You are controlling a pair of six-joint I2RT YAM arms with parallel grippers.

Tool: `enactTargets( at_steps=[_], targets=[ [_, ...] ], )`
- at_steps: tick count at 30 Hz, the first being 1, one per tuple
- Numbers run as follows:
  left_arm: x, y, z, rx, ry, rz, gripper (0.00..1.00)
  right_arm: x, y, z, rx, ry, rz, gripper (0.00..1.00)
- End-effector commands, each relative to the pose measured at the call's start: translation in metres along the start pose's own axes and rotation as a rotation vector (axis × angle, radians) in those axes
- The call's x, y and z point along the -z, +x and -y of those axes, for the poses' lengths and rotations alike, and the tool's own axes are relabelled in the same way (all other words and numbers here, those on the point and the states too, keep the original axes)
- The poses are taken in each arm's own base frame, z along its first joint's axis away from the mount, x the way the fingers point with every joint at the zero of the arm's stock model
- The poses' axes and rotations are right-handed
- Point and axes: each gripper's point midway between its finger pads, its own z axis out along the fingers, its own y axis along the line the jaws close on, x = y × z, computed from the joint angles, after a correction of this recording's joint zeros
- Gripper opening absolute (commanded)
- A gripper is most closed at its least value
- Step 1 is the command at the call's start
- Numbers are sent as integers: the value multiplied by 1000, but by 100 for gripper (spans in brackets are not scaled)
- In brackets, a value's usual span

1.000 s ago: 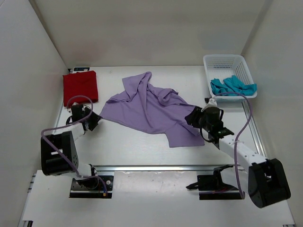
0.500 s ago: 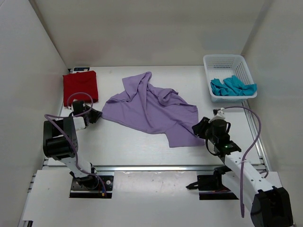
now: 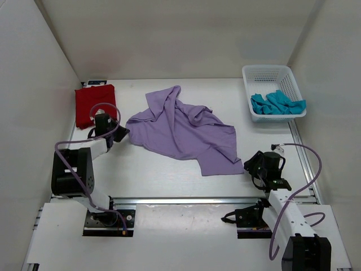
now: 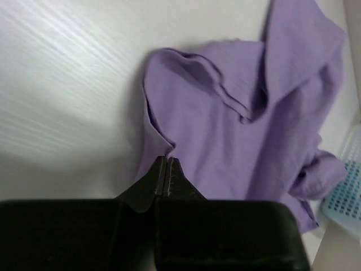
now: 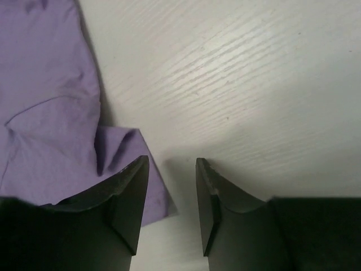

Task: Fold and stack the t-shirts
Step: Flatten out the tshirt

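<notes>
Now, left jaws pinching lavender t-shirt (image 3: 180,129), right jaws apart; red t-shirt (image 3: 95,105) upper left, basket (image 3: 271,79) upper right.

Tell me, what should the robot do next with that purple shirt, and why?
Probably slide the right gripper sideways onto the near corner of the lavender t-shirt and close. Its jaws stand open over bare table beside that corner, while the left gripper pinches the opposite edge.
</notes>
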Motion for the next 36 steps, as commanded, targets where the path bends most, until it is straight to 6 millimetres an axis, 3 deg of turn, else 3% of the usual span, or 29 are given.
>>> enactTargets(
  at_steps=[1, 3, 4, 11, 13, 20, 21, 26, 33, 36],
  targets=[
    [20, -16, 43, -95, 93, 71, 0, 0, 13, -1, -25, -1, -58, 37],
    [26, -17, 46, -111, 97, 89, 0, 2, 28, -4, 6, 16, -91, 37],
    [30, -6, 58, -135, 128, 76, 0, 3, 28, -4, 10, 30, -87, 36],
    [42, 26, 78, -162, 213, 10, 0, 13, 51, 4, -8, 70, -161, 35],
    [45, 27, 86, -157, 246, 2, 0, 17, 42, 3, -9, 96, -132, 34],
    [65, 33, 109, -168, 335, 3, 0, 26, 49, 10, 34, 201, -171, 33],
    [66, 36, 109, -169, 336, 1, 0, 28, 57, 16, 51, 237, -209, 33],
    [79, 46, 120, -182, 389, -2, 0, 39, 43, 10, 99, 299, -198, 37],
    [79, 66, 130, -153, 452, -83, 0, 38, 53, 20, 146, 377, -276, 41],
    [78, 59, 131, -131, 465, -73, 0, 33, 54, 19, 125, 344, -294, 35]
  ],
)
